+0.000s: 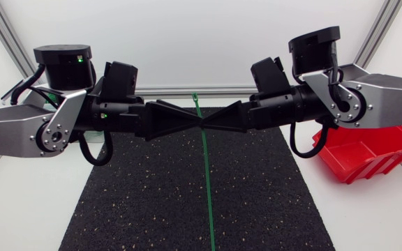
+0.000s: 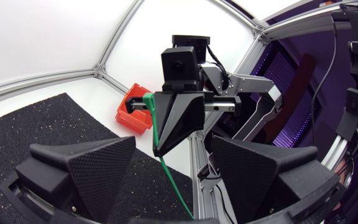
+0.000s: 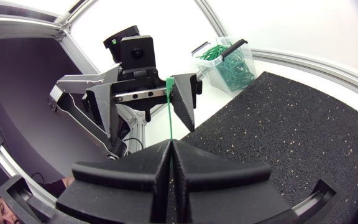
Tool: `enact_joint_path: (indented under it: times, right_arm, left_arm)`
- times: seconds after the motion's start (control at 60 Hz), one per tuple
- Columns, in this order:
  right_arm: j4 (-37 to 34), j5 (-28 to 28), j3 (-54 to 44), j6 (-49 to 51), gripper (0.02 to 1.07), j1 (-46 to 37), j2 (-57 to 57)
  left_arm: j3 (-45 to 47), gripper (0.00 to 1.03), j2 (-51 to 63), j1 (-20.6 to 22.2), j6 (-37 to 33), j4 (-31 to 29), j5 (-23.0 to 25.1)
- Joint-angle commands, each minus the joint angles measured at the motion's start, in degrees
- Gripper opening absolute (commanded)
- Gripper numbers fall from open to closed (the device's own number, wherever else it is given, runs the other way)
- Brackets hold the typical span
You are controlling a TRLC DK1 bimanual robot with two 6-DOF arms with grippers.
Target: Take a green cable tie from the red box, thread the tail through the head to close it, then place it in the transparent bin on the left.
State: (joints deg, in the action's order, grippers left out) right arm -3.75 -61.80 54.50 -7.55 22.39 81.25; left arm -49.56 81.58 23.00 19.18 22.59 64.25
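Head view: right arm (image 1: pixel 379 97) hides the red box's (image 1: pixel 368 157) upper part; green cable tie (image 1: pixel 206 174) runs off bottom edge

Green tie, red box, black kit on white.

Bright plain green on the cable tie (image 1: pixel 204 160). Black with fine pale speckles across the mat (image 1: pixel 152 202); plain white on the table (image 1: pixel 19 216) around it. Solid red on the box (image 1: pixel 368 155). Matte black with a fine grainy texture on the left gripper (image 3: pixel 152 132) and right gripper (image 3: pixel 169 142). Silver-grey links and black joints on the left arm (image 1: pixel 19 129) and right arm (image 1: pixel 389 97), with a small green light (image 1: pixel 80 59) on the left one. Clear walls on the bin (image 3: pixel 244 62), black handle (image 3: pixel 232 46), and a green tangle of ties (image 3: pixel 219 55) inside.
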Motion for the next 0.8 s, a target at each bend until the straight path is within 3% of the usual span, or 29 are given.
enact_joint_path:
  times: [0.0,0.1,0.4,0.517,0.65,0.783]
  right_arm:
    - [0.8,-1.0,-1.4,-1.6,0.08,-0.3,-0.2]
    - [0.8,-1.2,-1.5,-1.7,0.08,-0.2,-0.2]
    - [0.8,-1.5,-1.9,-1.8,0.08,-0.2,-0.7]
    - [0.8,-1.7,-2.1,-1.8,0.08,-0.2,-0.7]
    - [0.9,-1.7,-2.3,-1.8,0.08,-0.1,-0.8]
    - [1.0,-1.7,-2.3,-1.8,0.08,0.2,-0.8]
  left_arm:
    - [-1.1,0.73,1.3,0.3,1.5,0.9,0.4]
    - [-1.2,0.72,1.1,0.1,1.7,0.9,0.1]
    - [-1.3,0.55,1.0,-0.1,3.0,1.5,-0.6]
    - [-1.4,0.54,0.9,-0.2,3.2,1.8,-1.1]
    - [-1.3,0.41,1.0,-0.2,3.5,2.3,-2.2]
    - [-1.3,0.34,1.0,-0.5,3.7,2.4,-2.4]
